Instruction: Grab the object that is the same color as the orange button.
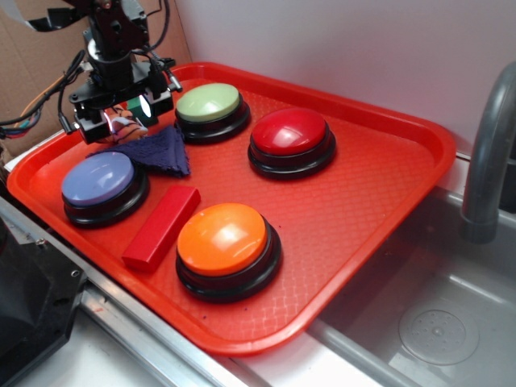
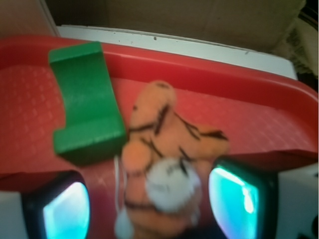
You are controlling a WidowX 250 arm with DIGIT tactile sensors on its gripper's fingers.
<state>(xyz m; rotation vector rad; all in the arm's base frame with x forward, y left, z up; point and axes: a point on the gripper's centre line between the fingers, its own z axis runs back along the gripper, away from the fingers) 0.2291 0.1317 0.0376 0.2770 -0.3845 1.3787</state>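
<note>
A red plastic tray (image 1: pixel 387 201) beside a steel sink holds the glossy orange dome button (image 1: pixel 223 237), well clear of my gripper (image 1: pixel 125 117). At the wrist, the small striped orange stuffed tiger (image 2: pixel 167 164) sits between my spread fingers (image 2: pixel 239 199), not visibly pinched; closing seems next.

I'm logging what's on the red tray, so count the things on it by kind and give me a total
Dome buttons: 4, orange button, red, green, blue
Blocks: 2, long red block, green block
Cloths: 1, dark blue cloth
Stuffed toys: 1, tiger toy
Total: 8
</note>
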